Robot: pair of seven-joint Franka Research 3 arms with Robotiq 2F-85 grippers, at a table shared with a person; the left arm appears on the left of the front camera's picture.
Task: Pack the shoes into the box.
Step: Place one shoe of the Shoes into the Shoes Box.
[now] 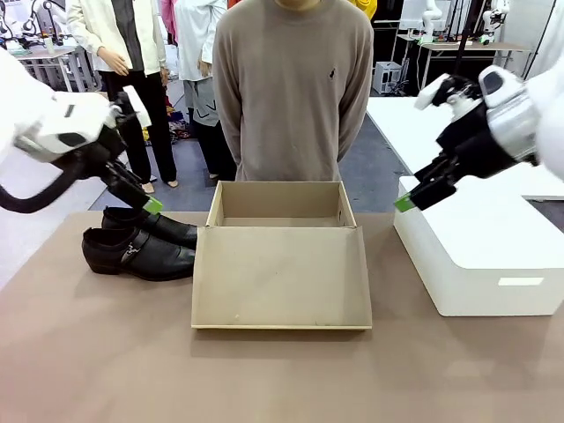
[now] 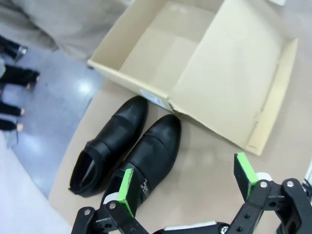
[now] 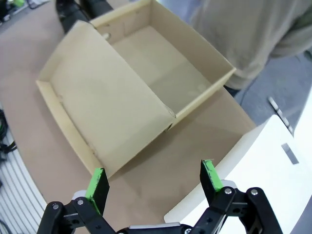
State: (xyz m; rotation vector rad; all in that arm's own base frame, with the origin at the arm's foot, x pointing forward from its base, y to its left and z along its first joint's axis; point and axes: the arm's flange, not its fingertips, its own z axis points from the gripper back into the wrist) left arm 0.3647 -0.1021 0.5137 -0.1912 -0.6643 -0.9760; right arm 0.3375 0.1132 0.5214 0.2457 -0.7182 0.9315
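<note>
While the left gripper point(image 2: 187, 187) and right gripper point(image 3: 153, 180) hover with fingers point(image 2: 127, 191) spread wide and empty, the shoes point(image 1: 141, 254) lie near the counter's point(image 1: 88, 370) left edge, just beside the open box point(image 1: 280, 273).

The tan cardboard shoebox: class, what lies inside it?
Just bare cardboard floor shows inside the tan cardboard shoebox; both glossy black leather shoes lie outside beside it. Nothing covers the floor.
</note>
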